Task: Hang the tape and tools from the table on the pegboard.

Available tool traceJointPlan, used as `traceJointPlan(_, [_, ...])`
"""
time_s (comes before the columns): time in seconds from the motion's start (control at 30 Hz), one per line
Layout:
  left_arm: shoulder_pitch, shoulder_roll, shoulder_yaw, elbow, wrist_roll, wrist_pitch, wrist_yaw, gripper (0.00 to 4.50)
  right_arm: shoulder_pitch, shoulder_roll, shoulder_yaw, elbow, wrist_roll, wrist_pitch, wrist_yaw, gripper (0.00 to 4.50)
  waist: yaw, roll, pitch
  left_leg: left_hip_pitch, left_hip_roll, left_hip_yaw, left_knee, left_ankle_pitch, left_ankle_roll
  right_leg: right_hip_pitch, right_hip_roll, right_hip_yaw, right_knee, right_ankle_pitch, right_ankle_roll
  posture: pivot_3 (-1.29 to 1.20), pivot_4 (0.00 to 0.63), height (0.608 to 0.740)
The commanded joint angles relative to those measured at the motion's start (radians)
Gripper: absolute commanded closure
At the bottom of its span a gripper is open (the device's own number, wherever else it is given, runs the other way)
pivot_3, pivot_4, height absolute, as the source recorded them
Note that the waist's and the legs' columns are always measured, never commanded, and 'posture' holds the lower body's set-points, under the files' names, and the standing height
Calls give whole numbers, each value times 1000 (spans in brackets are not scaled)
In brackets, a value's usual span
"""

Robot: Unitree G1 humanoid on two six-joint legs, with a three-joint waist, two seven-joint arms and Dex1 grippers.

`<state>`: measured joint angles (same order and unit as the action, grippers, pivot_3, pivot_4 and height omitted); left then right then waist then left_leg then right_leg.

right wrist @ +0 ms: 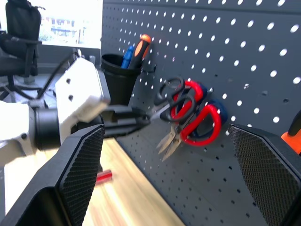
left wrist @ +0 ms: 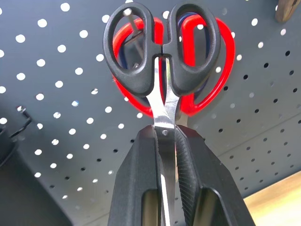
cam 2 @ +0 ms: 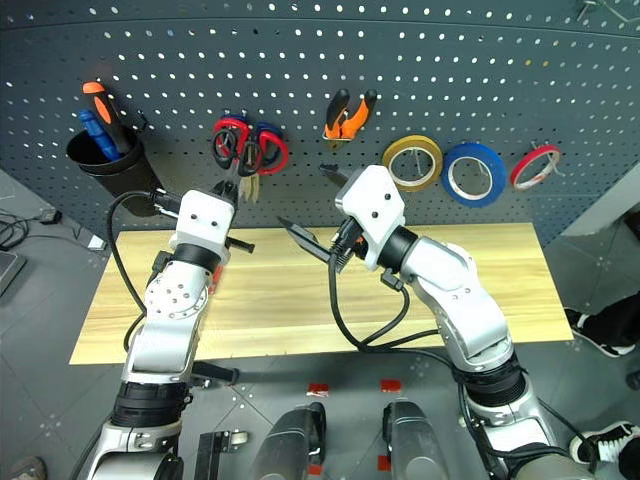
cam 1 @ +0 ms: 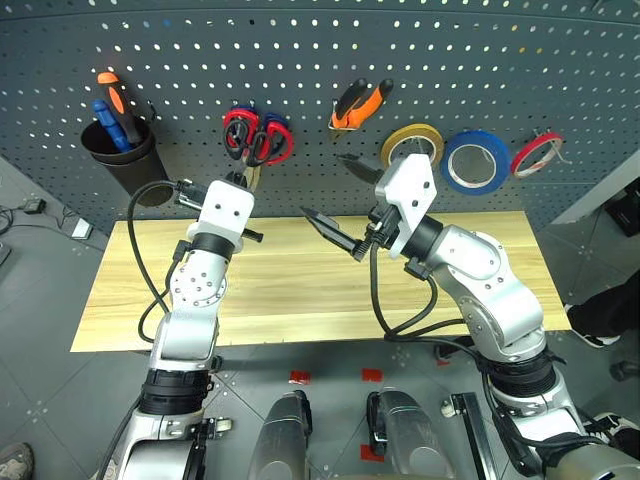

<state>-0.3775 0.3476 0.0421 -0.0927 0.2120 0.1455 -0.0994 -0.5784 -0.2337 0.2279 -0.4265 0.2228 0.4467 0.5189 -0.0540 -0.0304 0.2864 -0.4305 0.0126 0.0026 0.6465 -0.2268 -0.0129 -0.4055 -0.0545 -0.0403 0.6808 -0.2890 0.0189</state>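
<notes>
As the left tool (left wrist: pixel 164 155) pinches the scissors' (left wrist: pixel 162 52) blades, handles at pegboard (left wrist: pixel 56 94) hook

Black-handled scissors (left wrist: pixel 162 70) against red-handled scissors (left wrist: pixel 214 70).

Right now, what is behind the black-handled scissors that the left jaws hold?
Behind the black-handled scissors hang red-handled scissors on the pegboard, with something blue behind the red handles. A metal hook shows through one black loop. Their blades are mostly covered.
</notes>
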Motion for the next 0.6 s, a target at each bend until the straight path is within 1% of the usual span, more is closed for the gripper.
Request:
traceJointPlan(0.03, [0,-6,7,6,-20,21,-12,3273,-13,9,-1,-27,6,-6,-3,0,0,0,0,0,0,0,0,0,0,0,0,0,0,0,0,-103,289,740])
traceJointPlan(0.17, [40,-1,44,32,-77,88,-48,2152,19,6,18,-42,-1,7,-4,0,-1,0,0,0,0,0,0,0,0,0,0,0,0,0,0,-109,291,740])
traceJointPlan(0.23, [61,8,61,50,-107,121,-72,1521,34,5,28,-49,-9,14,-10,0,-2,0,0,0,0,0,0,0,0,0,0,0,0,0,0,-109,291,740])
traceJointPlan(0.33, [83,12,104,109,-178,240,-118,677,55,2,55,-55,-24,71,-31,0,-2,0,0,0,0,0,0,0,0,0,0,0,0,0,0,-106,293,740])
traceJointPlan(0.4, [79,5,154,165,-234,323,-128,93,62,-15,96,-55,-47,134,-36,0,-2,0,0,0,0,0,0,0,0,0,0,0,0,0,0,-110,297,740])
traceJointPlan(0.47, [60,13,213,238,-300,384,-151,93,68,-41,153,-59,-83,178,-29,0,-3,0,0,0,0,0,1,0,0,0,0,0,0,0,0,-112,300,740])
traceJointPlan(0.5, [44,26,242,283,-321,386,-155,93,71,-41,168,-69,-74,227,-30,0,-2,0,0,0,0,-1,1,0,0,0,0,0,0,0,0,-112,304,740])
traceJointPlan(0.6, [-15,74,269,395,-349,392,-184,93,70,-17,177,-92,-43,358,-49,0,-2,-1,1,0,0,-1,0,0,0,-1,0,-1,1,0,0,-100,315,740])
